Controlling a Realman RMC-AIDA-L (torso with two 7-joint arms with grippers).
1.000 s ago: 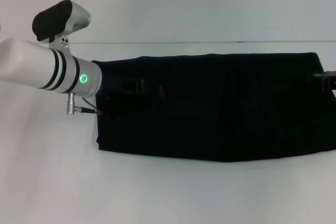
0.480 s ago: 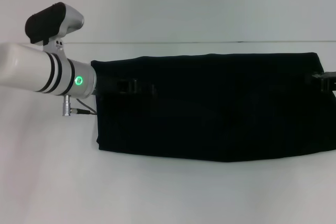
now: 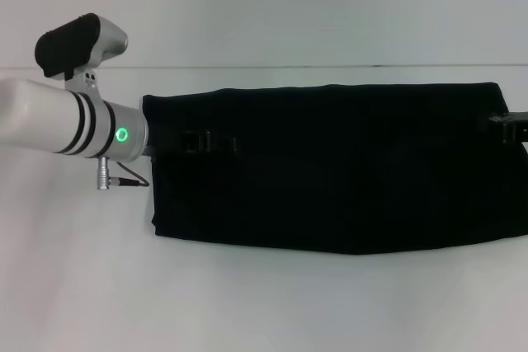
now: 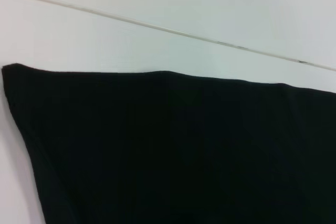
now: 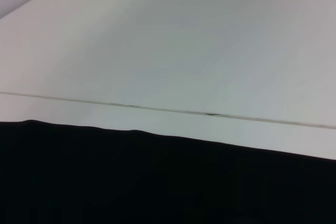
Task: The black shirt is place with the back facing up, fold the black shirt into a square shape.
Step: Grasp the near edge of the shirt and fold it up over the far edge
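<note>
On the left, the robot's white left arm reaches in over the white table. Its left gripper sits above the shirt's left end; whether the jaws are apart cannot be told. The black shirt lies across the middle as a long folded band, left to right. At the far right edge, the right gripper is barely visible, jaw state unclear. The step appears to be folding the band crosswise; next calls for gripping one end. No containers are present.

White table, pale wall
</note>
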